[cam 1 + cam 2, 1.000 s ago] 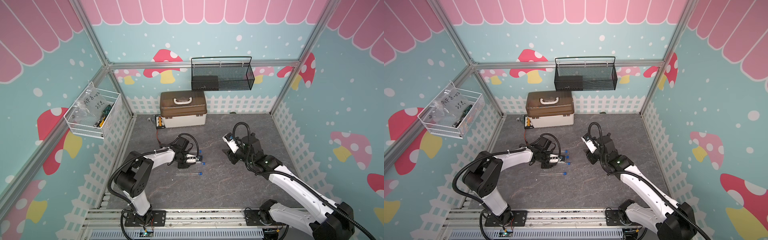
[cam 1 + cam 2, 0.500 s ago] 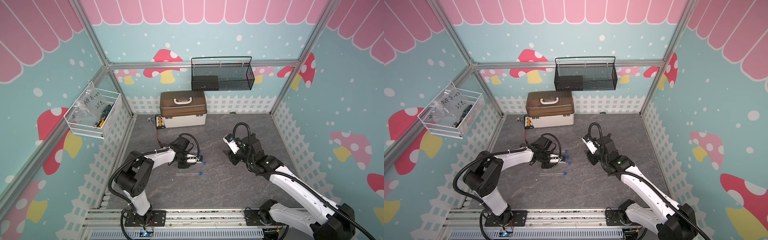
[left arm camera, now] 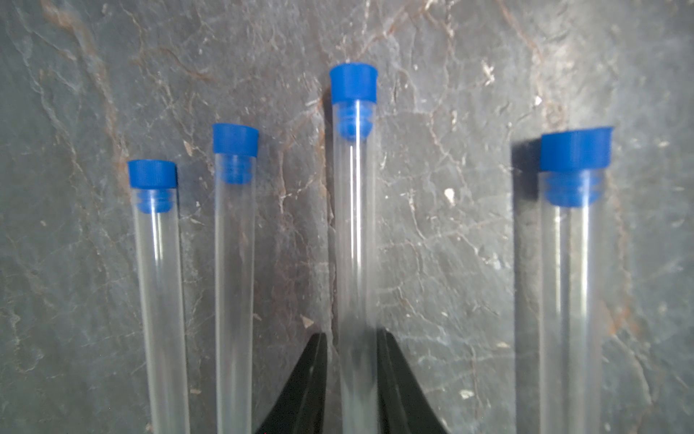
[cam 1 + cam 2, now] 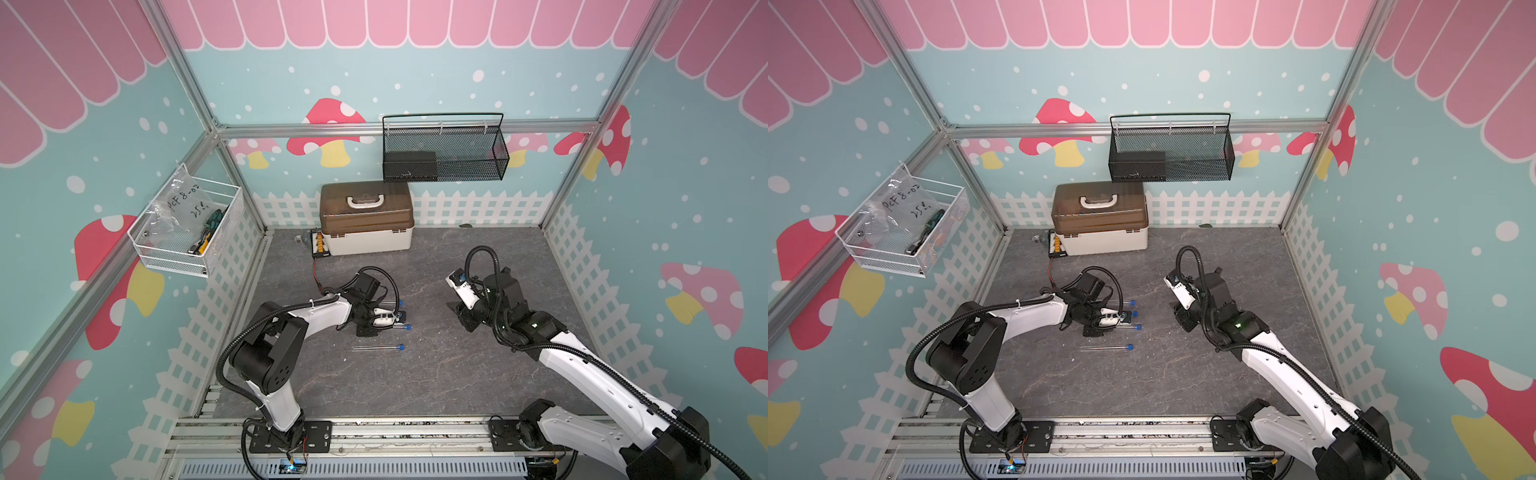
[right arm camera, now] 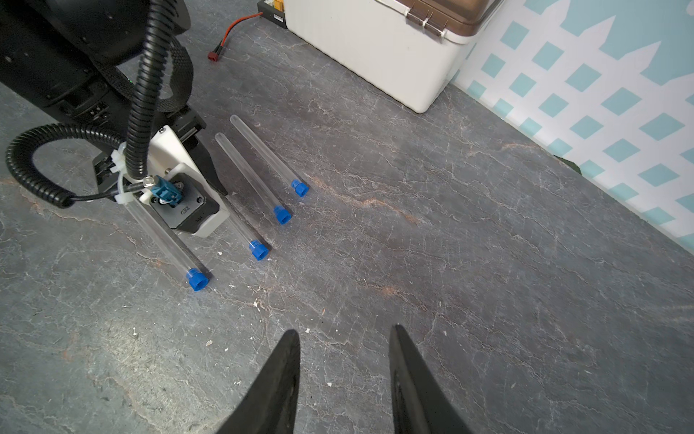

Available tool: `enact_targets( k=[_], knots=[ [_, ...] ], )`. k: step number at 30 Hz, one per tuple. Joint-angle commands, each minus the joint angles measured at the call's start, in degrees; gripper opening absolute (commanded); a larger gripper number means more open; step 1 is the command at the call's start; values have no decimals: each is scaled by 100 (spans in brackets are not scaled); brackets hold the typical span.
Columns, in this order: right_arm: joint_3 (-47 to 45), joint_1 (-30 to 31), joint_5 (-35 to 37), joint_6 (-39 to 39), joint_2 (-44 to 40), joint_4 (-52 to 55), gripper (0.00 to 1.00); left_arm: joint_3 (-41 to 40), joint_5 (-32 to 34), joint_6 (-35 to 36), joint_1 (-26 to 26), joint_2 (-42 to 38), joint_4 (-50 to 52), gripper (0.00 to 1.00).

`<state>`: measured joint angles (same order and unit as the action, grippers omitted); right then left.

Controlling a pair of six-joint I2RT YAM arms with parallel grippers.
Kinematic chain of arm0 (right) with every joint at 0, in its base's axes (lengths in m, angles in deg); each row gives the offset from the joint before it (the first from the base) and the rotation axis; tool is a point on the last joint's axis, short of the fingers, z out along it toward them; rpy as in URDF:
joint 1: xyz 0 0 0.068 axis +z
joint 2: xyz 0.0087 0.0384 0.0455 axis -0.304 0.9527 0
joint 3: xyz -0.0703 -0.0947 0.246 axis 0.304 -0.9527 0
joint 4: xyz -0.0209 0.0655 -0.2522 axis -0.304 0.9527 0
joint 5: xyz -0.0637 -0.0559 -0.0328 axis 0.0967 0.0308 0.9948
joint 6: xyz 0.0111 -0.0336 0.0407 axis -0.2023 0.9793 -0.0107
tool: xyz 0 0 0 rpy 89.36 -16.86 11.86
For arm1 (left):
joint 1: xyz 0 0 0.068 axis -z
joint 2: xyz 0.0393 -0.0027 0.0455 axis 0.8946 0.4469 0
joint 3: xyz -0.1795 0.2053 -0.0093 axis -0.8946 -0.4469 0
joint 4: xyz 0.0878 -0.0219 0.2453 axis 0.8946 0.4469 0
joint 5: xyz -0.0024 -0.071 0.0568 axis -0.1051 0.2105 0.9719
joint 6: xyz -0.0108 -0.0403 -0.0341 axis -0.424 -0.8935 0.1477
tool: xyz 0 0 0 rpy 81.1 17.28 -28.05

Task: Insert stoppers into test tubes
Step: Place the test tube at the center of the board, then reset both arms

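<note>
Four clear test tubes lie side by side on the grey table, each with a blue stopper in its mouth, as on the middle tube [image 3: 353, 225] with its stopper [image 3: 353, 82]. My left gripper [image 3: 351, 332] straddles that tube low over the table, open, with a thin gap beside one finger. In both top views the left gripper [image 4: 376, 327] [image 4: 1106, 327] sits over the third tube of the row. A fourth tube [image 4: 376, 347] lies apart, nearer the front. My right gripper [image 5: 343, 330] [image 4: 457, 316] hovers open and empty to the right of the stoppers [image 5: 259, 250].
A white box with a brown lid [image 4: 365, 220] stands at the back wall, with a connector board and red cable [image 4: 318, 249] beside it. A black mesh basket [image 4: 444, 153] hangs on the back wall. A white wire basket [image 4: 187, 232] hangs on the left wall.
My left gripper's jaws have parted off the middle tube, which now lies on the table. Both arms have stayed almost where they were.
</note>
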<state>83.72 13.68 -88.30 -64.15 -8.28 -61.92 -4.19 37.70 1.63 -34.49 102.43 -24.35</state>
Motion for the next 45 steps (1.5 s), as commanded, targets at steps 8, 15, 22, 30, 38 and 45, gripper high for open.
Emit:
enact_targets(
  k=[8,15,22,30,38,45],
  knots=[
    [107,-54,80,-116,-240,-21,38,-61,-369,-232,-5,-743,-88,44],
    [-288,-202,782,-469,-459,-647,38,-1170,-506,-2487,-190,-2301,-2900,47],
    [-1128,-782,3010,-1005,115,-2291,48,-2903,2749,-5799,-508,-3445,-5720,61],
    [-2242,-1945,3057,-688,1075,-5085,50,-3541,3604,-6515,-1713,-4045,-5324,66],
    [-2609,-2362,2648,-194,1565,-6057,51,-4127,3646,-6603,-2248,-3647,-6064,66],
    [-3055,-2649,2118,-320,2560,-7667,52,-4297,3207,-6253,-2263,-2647,-7848,66]
  ],
)
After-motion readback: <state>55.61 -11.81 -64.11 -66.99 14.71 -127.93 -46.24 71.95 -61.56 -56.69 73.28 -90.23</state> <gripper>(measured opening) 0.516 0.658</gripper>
